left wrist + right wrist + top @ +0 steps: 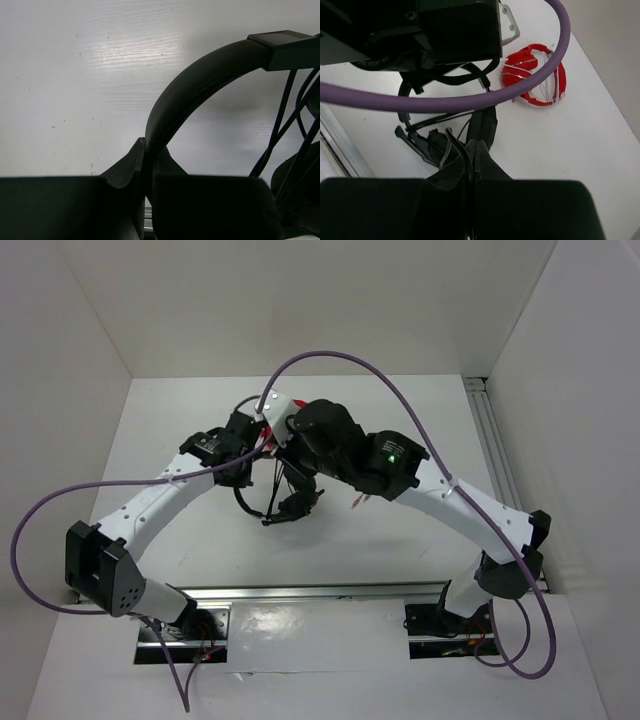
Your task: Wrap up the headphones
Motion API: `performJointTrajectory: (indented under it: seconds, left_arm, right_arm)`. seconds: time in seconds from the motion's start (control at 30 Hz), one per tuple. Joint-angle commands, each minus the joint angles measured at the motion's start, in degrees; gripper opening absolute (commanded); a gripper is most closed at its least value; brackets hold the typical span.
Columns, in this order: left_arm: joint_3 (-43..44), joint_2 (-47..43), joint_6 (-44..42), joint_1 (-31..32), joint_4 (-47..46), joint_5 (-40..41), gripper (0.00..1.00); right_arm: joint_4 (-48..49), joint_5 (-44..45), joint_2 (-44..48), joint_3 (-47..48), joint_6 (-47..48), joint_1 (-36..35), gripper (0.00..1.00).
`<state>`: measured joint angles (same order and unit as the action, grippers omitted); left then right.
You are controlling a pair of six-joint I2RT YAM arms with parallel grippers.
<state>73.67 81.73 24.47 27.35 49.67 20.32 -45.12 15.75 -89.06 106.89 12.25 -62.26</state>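
Both arms bend inward over the white bench (400,540) and meet at its middle, the elbows out to the sides and the wrists close to each other. The headphones (285,502) hang just below the two wrists, near the bench centre.

The left end effector (149,148) is clamped on the headband (200,75), which is a broad, smooth, matte black arc that rises out of the fingers and curves to the right. Beside it, several strands of the thin dark cable (281,120) run slanted, and a rounded black earcup (300,200) shows at the edge.

The right end effector (469,151) has its fingers pressed together, and a thin dark line, it seems the cable, goes in between them.

A glossy red headset (540,75) lies flat on the bench further away. A thick purple hose (445,102), round and rubbery, crosses the right wrist view.
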Motion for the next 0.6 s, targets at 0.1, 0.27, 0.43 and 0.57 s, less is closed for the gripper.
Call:
performJointTrajectory:
  seconds: [0.1, 0.27, 0.43, 0.57]
  left_arm:
    - [2.62, 2.55, 4.00, -2.74, 1.31, 3.95, 0.00]
    - [7.27, -0.78, 10.93, -8.62, 1.31, -1.40, 0.00]
    - [10.27, -3.42, 17.71, -20.39, -0.53, -14.05, 0.00]
    - [9.40, -2.81, 24.56, -28.65, -1.59, -25.64, 0.00]
  right_arm:
    - [-4.45, 0.07, 1.60, 3.60, 2.51, -6.63, 0.00]
    - [0.62, 4.20, 8.10, -7.90, -3.53, -17.08, 0.00]
    - [8.02, -0.62, 10.66, -21.35, -8.20, -23.86, 0.00]
    - [10.49, 0.68, 5.76, -21.82, -9.79, -32.03, 0.00]
